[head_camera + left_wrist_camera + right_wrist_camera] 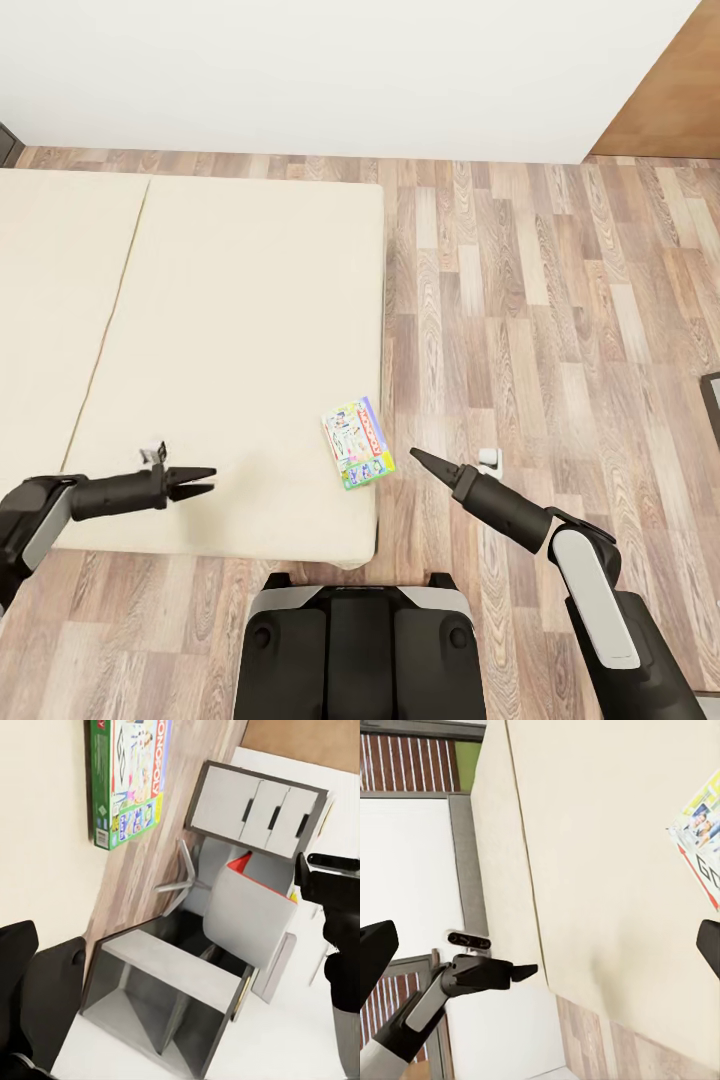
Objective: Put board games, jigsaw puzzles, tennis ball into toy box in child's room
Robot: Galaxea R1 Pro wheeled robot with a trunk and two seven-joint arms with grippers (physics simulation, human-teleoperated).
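Note:
One board game (357,443), green-edged with a white colourful cover, lies flat on the bed (230,330) near its front right corner; the left wrist view shows it too (129,776). My left gripper (212,481) hovers open over the mattress, well left of the game and pointing toward it. My right gripper (413,455) hangs over the floor just right of the game, its fingers (375,952) spread open and holding nothing. The toy box, jigsaw puzzles and tennis ball are out of view.
Wood-plank floor (560,300) stretches right of the bed to a white wall. A small white object (488,460) at my right gripper is its wrist camera. In the left wrist view stand a grey unit with pale drawer fronts (255,810), perhaps the table, a chair (247,911) and open shelving (165,997).

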